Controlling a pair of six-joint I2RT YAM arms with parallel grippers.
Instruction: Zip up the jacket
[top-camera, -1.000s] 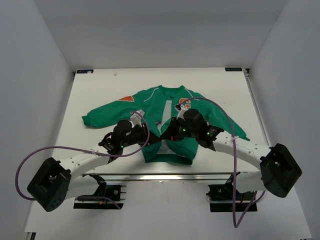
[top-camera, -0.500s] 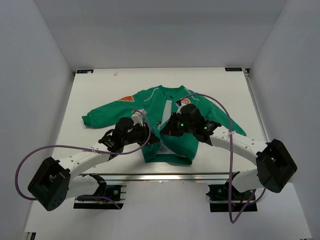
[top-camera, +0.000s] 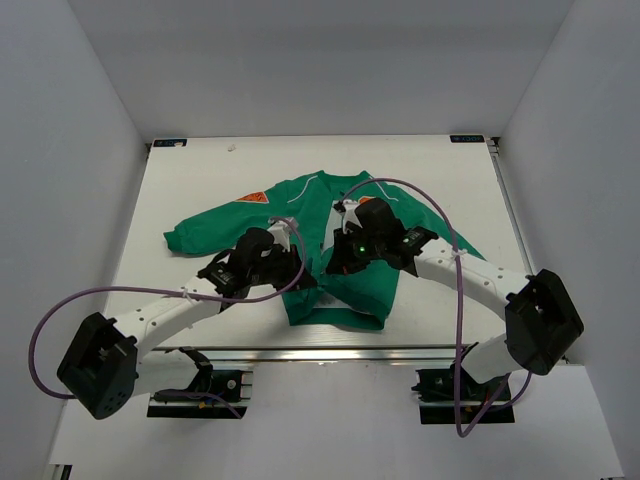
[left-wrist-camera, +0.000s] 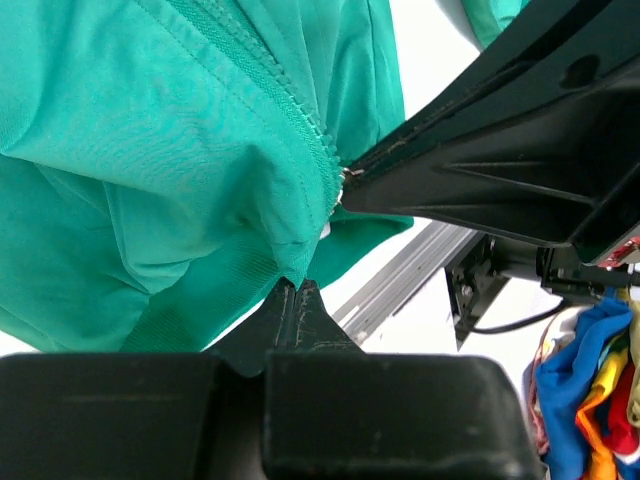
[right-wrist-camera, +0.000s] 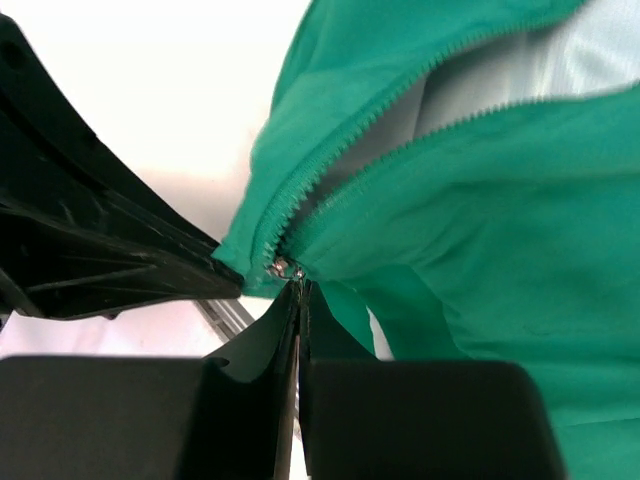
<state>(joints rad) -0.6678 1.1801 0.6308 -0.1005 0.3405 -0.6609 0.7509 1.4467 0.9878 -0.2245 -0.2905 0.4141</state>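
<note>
Left end effector (left-wrist-camera: 296, 292) pinches the green fabric jacket (top-camera: 360, 292) at its 6 o'clock hem; right end effector (right-wrist-camera: 298, 292), clamped on the metal slider (right-wrist-camera: 284, 268), may slip off.

Almost nothing here can be truly read. On the small green zip-front jacket (top-camera: 300, 215) there is an orange triangular patch (top-camera: 252, 197) on the sleeve that lies on the left in the top view. It carries some darker marks, but they are too small to make out. On the chest of the jacket only a little piece of an orange chest mark (top-camera: 366, 200) shows beside the robot's right arm (top-camera: 400, 245), not enough to tell which letter it is. Beyond the jacket, at the two far corners of the white table (top-camera: 200, 170), sit two small dark stickers (top-camera: 170, 142) (top-camera: 467, 138); their print is not legible. The two wrist views show no writing.
</note>
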